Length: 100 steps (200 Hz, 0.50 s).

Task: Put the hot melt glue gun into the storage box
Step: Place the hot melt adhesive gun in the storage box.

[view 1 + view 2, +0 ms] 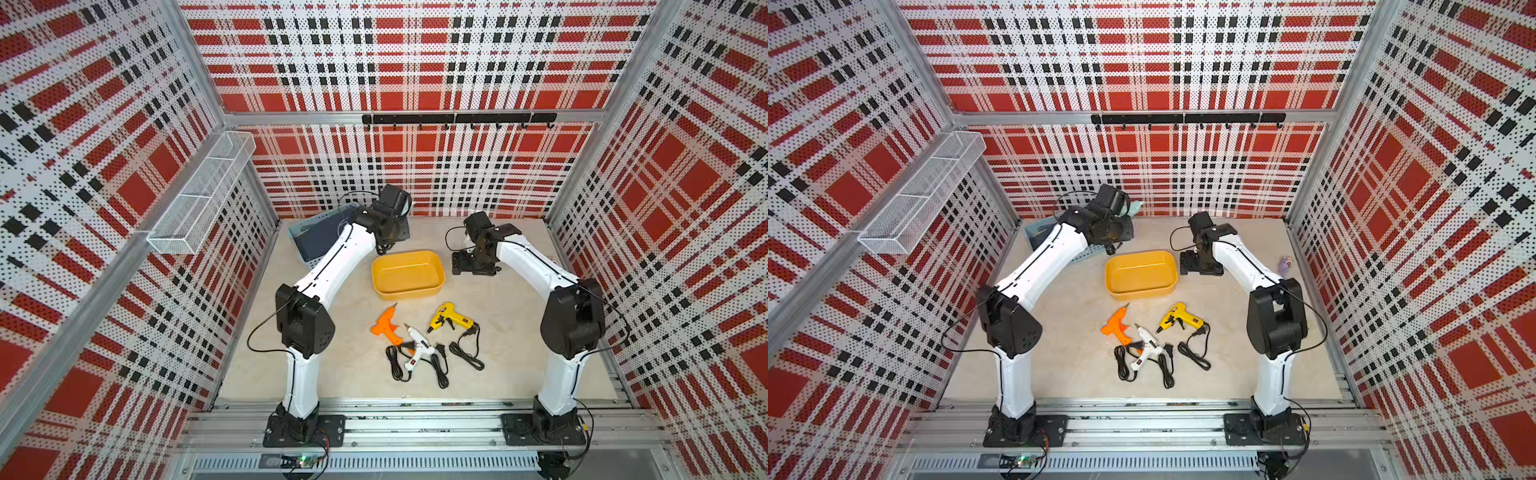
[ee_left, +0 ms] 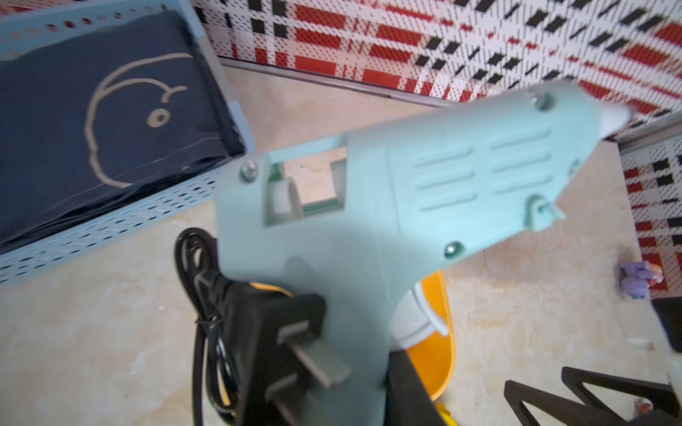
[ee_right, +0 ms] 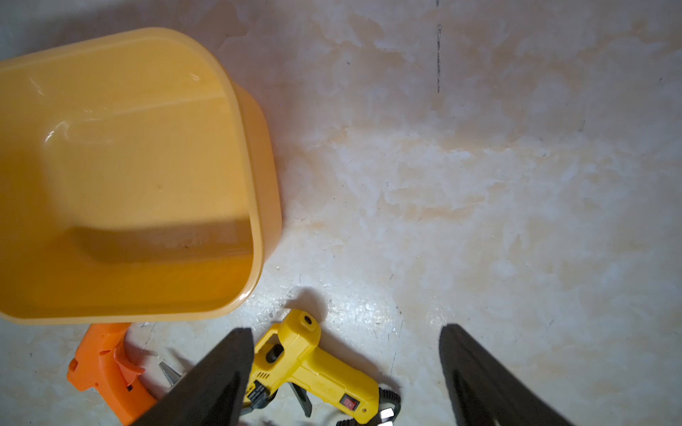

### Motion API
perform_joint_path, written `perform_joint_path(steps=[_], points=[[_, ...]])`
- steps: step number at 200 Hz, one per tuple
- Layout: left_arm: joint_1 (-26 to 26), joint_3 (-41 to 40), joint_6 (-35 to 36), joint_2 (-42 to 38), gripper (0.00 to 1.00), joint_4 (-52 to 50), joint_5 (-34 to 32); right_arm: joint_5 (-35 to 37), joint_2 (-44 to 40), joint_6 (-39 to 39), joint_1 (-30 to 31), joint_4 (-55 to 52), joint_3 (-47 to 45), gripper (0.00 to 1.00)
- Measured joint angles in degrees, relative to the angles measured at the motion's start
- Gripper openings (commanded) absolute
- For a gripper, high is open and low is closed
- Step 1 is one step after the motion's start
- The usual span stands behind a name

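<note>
The yellow storage box (image 1: pixel 409 292) stands on the tabletop (image 1: pixel 332 365). By its far left corner the left hand (image 2: pixel 372 391) clenches the handle of a pale green glue gun (image 2: pixel 443 177), held in the air. The barrel runs to the right, nozzle toward the right wall. The right hand (image 3: pixel 347 330) hangs released beside the box.

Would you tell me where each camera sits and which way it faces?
Top views: high above the bases, facing down and forward; left arm, right arm show.
Left wrist: faces the teal glue gun in the left gripper; light-blue basket beyond.
Right wrist: faces down at the table; open right gripper shows.
Shared: all show the storage box.
</note>
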Motion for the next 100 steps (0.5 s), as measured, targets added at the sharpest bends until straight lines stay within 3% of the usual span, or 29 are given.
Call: perform_joint_path(steps=[35,100], points=[[-3.41,-1.01,2.43,6.91,0.0,-0.59,1.95,0.02,-2.69,0.0,-0.39,0.02,-2.54,0.86],[-6.12,-6.29,3.8,9.33,0.0,-1.51,1.6,0.02,-5.97,0.0,-0.68,0.15,-7.19,0.86]])
